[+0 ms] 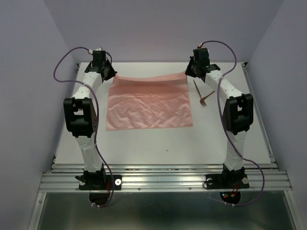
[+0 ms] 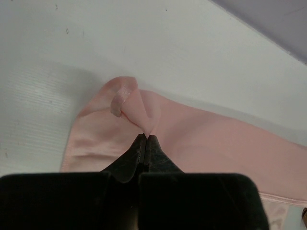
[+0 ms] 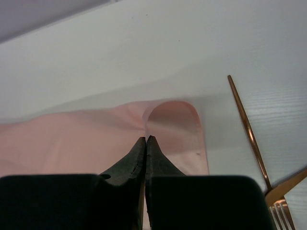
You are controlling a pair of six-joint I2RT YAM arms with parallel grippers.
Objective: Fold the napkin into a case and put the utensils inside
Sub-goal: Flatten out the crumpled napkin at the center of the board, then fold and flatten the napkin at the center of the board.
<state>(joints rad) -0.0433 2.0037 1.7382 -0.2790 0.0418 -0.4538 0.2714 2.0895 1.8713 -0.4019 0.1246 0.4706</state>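
**Far corners pinched, napkin's back edge raised**

The left pincer and right pincer are each pressed together on a far corner of the napkin. Its near part lies flat on the counter. Thin, limp and slightly slick, it will likely sag between holds, so the corners suit best. The utensils lie just to its right. No writing is legible.
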